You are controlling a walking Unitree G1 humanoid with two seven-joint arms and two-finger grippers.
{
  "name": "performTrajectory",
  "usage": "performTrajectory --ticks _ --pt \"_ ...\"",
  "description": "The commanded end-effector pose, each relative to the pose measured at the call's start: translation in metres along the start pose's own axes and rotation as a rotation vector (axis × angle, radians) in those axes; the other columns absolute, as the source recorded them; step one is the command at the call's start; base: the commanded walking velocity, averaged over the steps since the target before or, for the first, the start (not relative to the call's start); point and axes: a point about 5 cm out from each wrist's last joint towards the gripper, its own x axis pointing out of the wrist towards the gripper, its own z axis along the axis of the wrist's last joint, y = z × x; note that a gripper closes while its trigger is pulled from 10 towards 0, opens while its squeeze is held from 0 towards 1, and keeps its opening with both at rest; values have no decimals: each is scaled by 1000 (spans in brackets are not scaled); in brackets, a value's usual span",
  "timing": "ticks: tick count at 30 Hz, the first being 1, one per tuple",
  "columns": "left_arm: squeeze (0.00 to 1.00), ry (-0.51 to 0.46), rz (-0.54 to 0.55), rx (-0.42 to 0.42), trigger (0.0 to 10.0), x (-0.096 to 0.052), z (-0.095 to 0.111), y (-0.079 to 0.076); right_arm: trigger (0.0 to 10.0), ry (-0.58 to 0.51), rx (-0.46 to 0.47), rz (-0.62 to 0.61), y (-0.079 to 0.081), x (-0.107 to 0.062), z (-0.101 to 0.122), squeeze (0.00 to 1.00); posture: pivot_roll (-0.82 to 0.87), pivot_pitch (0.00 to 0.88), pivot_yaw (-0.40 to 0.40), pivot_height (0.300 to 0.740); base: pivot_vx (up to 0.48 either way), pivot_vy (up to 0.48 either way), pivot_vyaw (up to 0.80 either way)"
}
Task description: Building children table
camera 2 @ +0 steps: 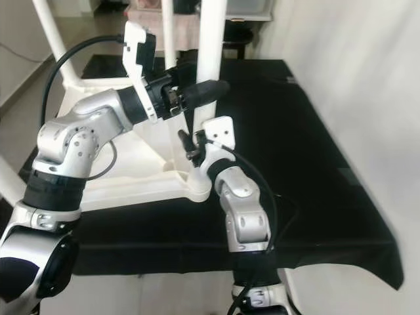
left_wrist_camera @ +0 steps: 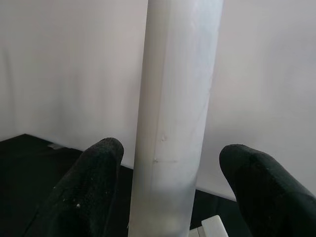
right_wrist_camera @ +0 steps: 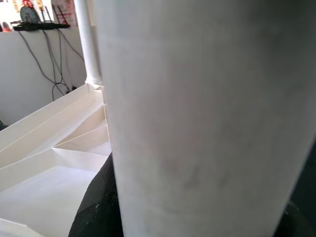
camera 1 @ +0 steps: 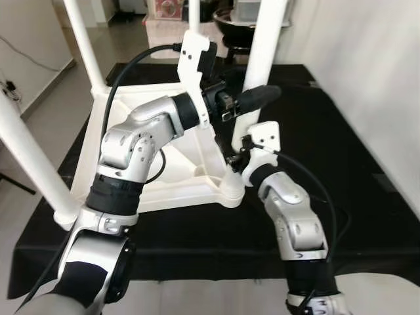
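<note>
An upturned white children's table (camera 1: 174, 174) lies on a black cloth, its legs pointing up. Its near right leg (camera 1: 265, 52) stands in the corner socket (camera 1: 231, 187). High up on this leg my left gripper (camera 1: 254, 98) is open, with one black finger on each side of it; the left wrist view shows small gaps between the fingers (left_wrist_camera: 94, 182) and the leg (left_wrist_camera: 173, 123). Lower down, just above the socket, my right gripper (camera 1: 234, 157) is shut on the same leg (right_wrist_camera: 197, 123), which looms very close in the right wrist view.
Three more white legs rise at the near left (camera 1: 29, 157), far left (camera 1: 82, 39) and far middle (camera 1: 195, 16). The black cloth (camera 1: 341, 151) stretches to the right up to a white wall (camera 1: 380, 72). A dark seat (camera 1: 236, 26) stands behind the table.
</note>
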Motion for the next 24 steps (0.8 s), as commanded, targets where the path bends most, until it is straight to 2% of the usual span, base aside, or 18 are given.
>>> performTrajectory --ticks 1,4,5,6,7,8,9,10,11,14,15,16,17,18,20,23,24 --pt "0 30 -19 3 10000 2 -1 -2 0 199 23 -111 -8 -9 -35 0 -246 116 -13 740 0 0 0" --pt "0 46 15 31 10000 1 -2 1 0 196 20 -151 -7 -8 -30 0 -244 116 -14 740 0 0 0" --pt "0 43 48 67 10000 -14 2 -5 588 191 20 -151 -6 -7 -28 0 -242 117 -15 740 0 0 0" --pt "0 35 79 93 10000 -31 6 -14 3529 184 20 -150 -7 -6 -26 0 -240 117 -17 740 0 0 0" --pt "0 35 106 112 10000 -43 8 -22 8784 177 21 -150 -8 -5 -25 0 -240 117 -17 740 0 0 0" --pt "0 35 106 112 10000 -43 8 -22 8784 177 21 -150 -8 -5 -25 0 -240 117 -17 740 0 0 0" --pt "0 45 131 130 10000 -52 7 -28 10000 170 25 -143 -8 -3 -24 0 -236 120 -20 740 0 0 0" --pt "0 63 162 143 10000 -60 3 -31 10000 165 29 -138 -9 -3 -22 0 -235 120 -22 740 0 0 0" --pt "0 63 162 143 10000 -60 3 -31 10000 165 29 -138 -9 -3 -22 0 -235 120 -22 740 0 0 0" --pt "0 92 247 124 10000 -82 -11 -39 10000 123 44 -101 -12 -1 -17 0 -231 127 -19 740 0 0 0" --pt "0 92 247 124 10000 -82 -11 -39 10000 123 44 -101 -12 -1 -17 0 -231 127 -19 740 0 0 0" --pt "0 105 279 100 10000 -91 -17 -42 10000 112 51 -94 -14 -2 -15 1000 -227 128 -21 740 0 0 0" --pt "0 105 279 100 10000 -91 -17 -42 10000 112 51 -94 -14 -2 -15 1000 -227 128 -21 740 0 0 0" --pt "0 123 317 80 10000 -100 -25 -44 10000 101 57 -95 -17 -2 -13 1000 -224 131 -21 740 0 0 0" --pt "0 123 317 80 10000 -100 -25 -44 10000 101 57 -95 -17 -2 -13 1000 -224 131 -21 740 0 0 0" --pt "0 170 427 20 10000 -127 -48 -54 10000 61 111 -44 -18 -3 -5 1000 -222 144 -25 740 0 0 0" --pt "0 170 427 20 10000 -127 -48 -54 10000 61 111 -44 -18 -3 -5 1000 -222 144 -25 740 0 0 0"
